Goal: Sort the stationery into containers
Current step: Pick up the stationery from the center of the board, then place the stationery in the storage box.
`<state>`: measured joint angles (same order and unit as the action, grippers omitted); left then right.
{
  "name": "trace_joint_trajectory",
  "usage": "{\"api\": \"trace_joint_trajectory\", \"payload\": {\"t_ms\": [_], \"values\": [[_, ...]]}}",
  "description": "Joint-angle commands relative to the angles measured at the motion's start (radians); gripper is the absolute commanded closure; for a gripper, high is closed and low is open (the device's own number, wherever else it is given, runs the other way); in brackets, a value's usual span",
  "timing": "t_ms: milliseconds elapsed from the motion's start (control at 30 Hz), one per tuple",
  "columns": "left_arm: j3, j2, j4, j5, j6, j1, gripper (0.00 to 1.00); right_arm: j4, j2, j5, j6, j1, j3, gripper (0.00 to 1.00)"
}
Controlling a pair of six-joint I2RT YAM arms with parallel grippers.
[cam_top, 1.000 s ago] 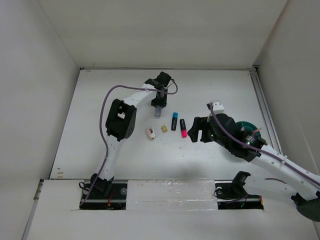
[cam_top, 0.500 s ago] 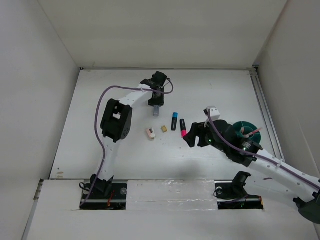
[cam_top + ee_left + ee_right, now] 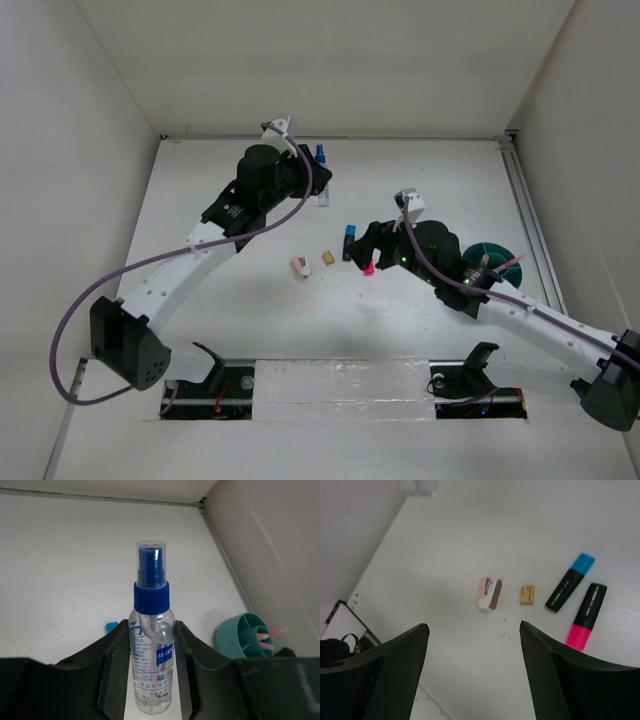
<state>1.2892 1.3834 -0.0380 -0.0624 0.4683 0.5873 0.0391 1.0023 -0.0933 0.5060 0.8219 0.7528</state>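
My left gripper (image 3: 151, 630) is shut on the clear bottle with the blue cap (image 3: 151, 587) and holds it upright above the table; from above, the bottle (image 3: 320, 155) is at the back centre in that gripper (image 3: 316, 182). My right gripper (image 3: 474, 630) is open and empty, hovering over the table near a pinkish stapler (image 3: 489, 594), a tan eraser (image 3: 527, 594), a blue-black highlighter (image 3: 570, 582) and a pink-black highlighter (image 3: 586, 615). From above, the right gripper (image 3: 365, 250) partly covers both highlighters. The teal cup (image 3: 240, 640) holds pink pencils (image 3: 272, 632).
The teal cup (image 3: 492, 258) stands at the right, half hidden behind my right arm. White walls close in the table on three sides, with a rail (image 3: 522, 200) along the right edge. The left arm's elbow (image 3: 130, 345) hangs over the near left.
The left arm has swung up and back, lifting the bottle off the table until it stands upright. The right gripper has moved left over the highlighters.
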Motion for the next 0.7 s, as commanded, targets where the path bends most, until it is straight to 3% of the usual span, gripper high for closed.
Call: {"api": "trace_joint_trajectory", "payload": {"t_ms": [0,200,567,667], "values": [[-0.106,-0.069,0.176,-0.123,0.038,0.000,1.00,-0.183,0.024,0.123,-0.041,-0.032,0.089,0.21],[-0.137,-0.153,0.208,-0.083,-0.013,0.088,1.00,-0.294,0.064,0.159,-0.021,-0.052,0.131,0.21],[-0.180,-0.176,0.266,-0.197,-0.003,0.088,1.00,-0.360,0.196,0.193,0.002,-0.063,0.191,0.25],[-0.180,-0.187,0.267,-0.211,0.007,0.088,1.00,-0.393,0.196,0.164,0.002,-0.063,0.181,0.41]]}}
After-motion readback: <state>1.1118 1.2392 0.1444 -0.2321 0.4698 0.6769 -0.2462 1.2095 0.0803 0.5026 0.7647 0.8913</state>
